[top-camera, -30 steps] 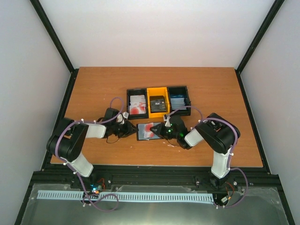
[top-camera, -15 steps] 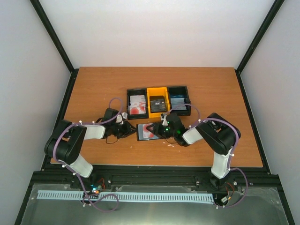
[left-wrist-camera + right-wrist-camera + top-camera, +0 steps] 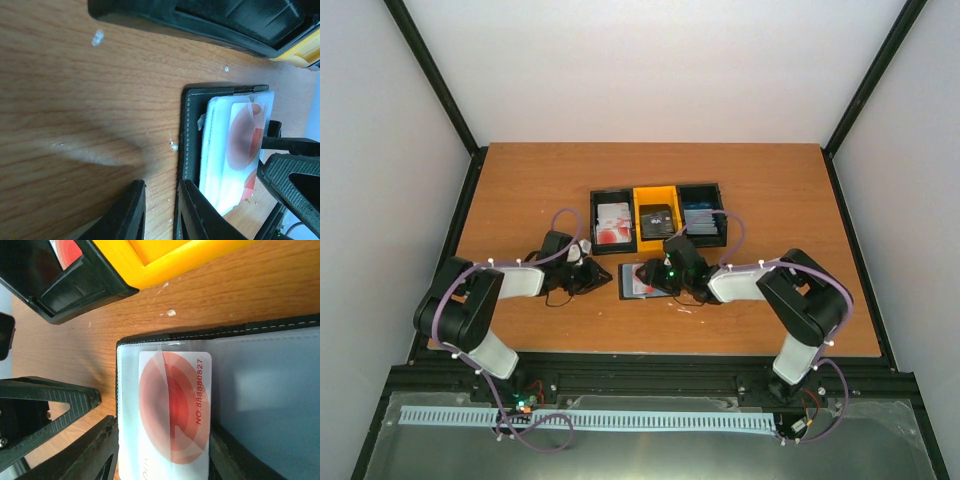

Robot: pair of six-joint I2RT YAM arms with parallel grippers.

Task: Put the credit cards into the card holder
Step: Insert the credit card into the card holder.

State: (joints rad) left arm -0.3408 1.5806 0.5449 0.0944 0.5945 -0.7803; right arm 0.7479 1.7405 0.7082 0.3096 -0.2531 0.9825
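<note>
Found on the brown wooden table [image 3: 520, 200], just nearer than the row of black and yellow plastic bins [image 3: 658, 215], the small black folding card holder [image 3: 638, 280] spread open, long axis left to right, pale blue-grey lining up. Saw the left gripper [image 3: 161, 182] narrowly parted, one finger at the holder's left edge, and the right gripper [image 3: 162, 445] apart, straddling a white credit card [image 3: 172, 410] with a red round blotch. Noted that card in the holder's left half, long axis near to far, number printed along its right edge.
</note>
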